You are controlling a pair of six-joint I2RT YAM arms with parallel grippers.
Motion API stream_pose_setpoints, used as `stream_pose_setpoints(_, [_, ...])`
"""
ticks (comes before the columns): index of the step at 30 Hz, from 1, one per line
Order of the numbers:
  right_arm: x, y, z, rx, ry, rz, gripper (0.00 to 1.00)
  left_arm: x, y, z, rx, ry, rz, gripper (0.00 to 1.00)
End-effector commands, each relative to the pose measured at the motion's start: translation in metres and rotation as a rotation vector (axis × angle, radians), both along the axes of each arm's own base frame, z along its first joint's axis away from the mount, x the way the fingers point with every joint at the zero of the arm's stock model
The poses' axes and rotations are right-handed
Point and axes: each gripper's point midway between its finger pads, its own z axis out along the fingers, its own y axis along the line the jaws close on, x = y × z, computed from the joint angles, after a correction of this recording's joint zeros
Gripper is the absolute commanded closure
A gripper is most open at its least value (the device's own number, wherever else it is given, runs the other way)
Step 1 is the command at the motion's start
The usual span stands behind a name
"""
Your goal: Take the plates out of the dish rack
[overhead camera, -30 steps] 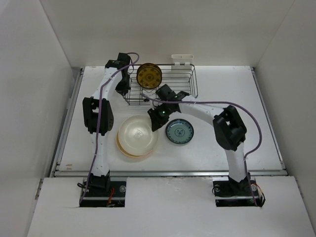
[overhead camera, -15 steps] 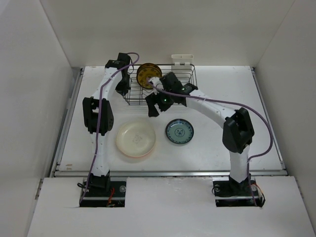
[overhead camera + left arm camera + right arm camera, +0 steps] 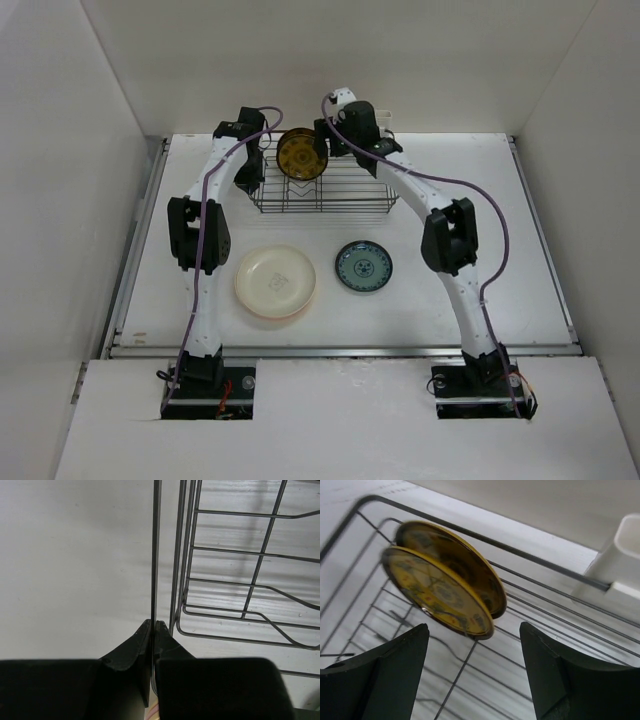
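The black wire dish rack [image 3: 340, 190] stands at the back of the table. A dark brown-and-yellow patterned plate [image 3: 301, 153] stands upright in its left end. In the right wrist view it [image 3: 440, 594] shows with a second like disc [image 3: 470, 570] close behind. My right gripper [image 3: 323, 141] is open and empty, hovering over the rack just right of that plate, which lies ahead between the fingers [image 3: 472, 630]. My left gripper [image 3: 251, 168] is shut on the rack's left rim wire [image 3: 154, 555]. A cream plate [image 3: 276, 282] tops a stack, and a teal plate [image 3: 363, 267] lies on the table.
A white clip piece [image 3: 625, 550] sits on the rack's back rim, beside the rear wall. White walls enclose the table on three sides. The rack's zigzag divider wires [image 3: 250, 605] lie right of my left fingers.
My right arm has left the cream plate on the stack and swung back and up over the rack, beside the yellow plate. The left arm has not moved.
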Motion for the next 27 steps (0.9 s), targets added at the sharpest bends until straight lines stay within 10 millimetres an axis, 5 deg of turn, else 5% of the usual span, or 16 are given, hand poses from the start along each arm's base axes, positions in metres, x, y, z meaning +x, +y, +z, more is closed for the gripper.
stream_pose_setpoints(1, [0.023,0.016,0.013,0.086,-0.106,0.033,0.22,-0.008,0.005,0.002,0.024,0.019,0.015,1.0])
stream_pose_setpoints(8, [0.048,0.017,0.002,0.17,-0.143,-0.001,0.36,-0.005,0.013,-0.011,0.048,0.036,0.031,1.0])
stream_pose_setpoints(11, [0.041,0.034,-0.007,0.221,-0.114,0.085,0.51,-0.003,0.014,-0.012,0.057,0.035,0.034,1.0])
stream_pose_setpoints(13, [0.036,0.042,-0.003,0.252,-0.108,0.131,0.69,-0.002,0.016,-0.012,0.069,0.034,0.029,1.0])
stream_pose_setpoints(17, [0.033,0.036,-0.019,0.251,-0.062,0.093,0.86,-0.002,0.018,-0.011,0.077,0.033,0.032,1.0])
stream_pose_setpoints(22, [0.032,0.019,0.008,0.254,-0.101,0.039,1.0,-0.002,0.018,-0.011,0.077,0.033,0.032,1.0])
stream_pose_setpoints(27, [0.025,0.014,0.037,0.262,-0.142,0.042,1.0,0.0,0.017,-0.013,0.074,0.03,0.04,1.0])
